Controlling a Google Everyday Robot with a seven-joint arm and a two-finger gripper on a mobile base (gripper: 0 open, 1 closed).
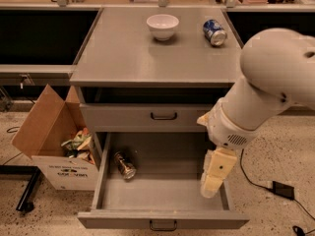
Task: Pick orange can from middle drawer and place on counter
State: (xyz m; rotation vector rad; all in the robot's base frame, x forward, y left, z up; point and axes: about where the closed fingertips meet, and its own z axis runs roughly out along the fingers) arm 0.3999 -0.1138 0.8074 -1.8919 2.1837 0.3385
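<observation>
The orange can lies on its side at the left of the open middle drawer, close to the left wall. The drawer is pulled far out. The counter is the flat grey top of the cabinet. My gripper hangs from the bulky white arm and points down over the right side of the open drawer, well to the right of the can and apart from it. It holds nothing that I can see.
A white bowl and a blue and white can sit at the back of the counter. The drawer above is closed. A cardboard box of rubbish stands left of the cabinet. A cable and power brick lie on the floor at right.
</observation>
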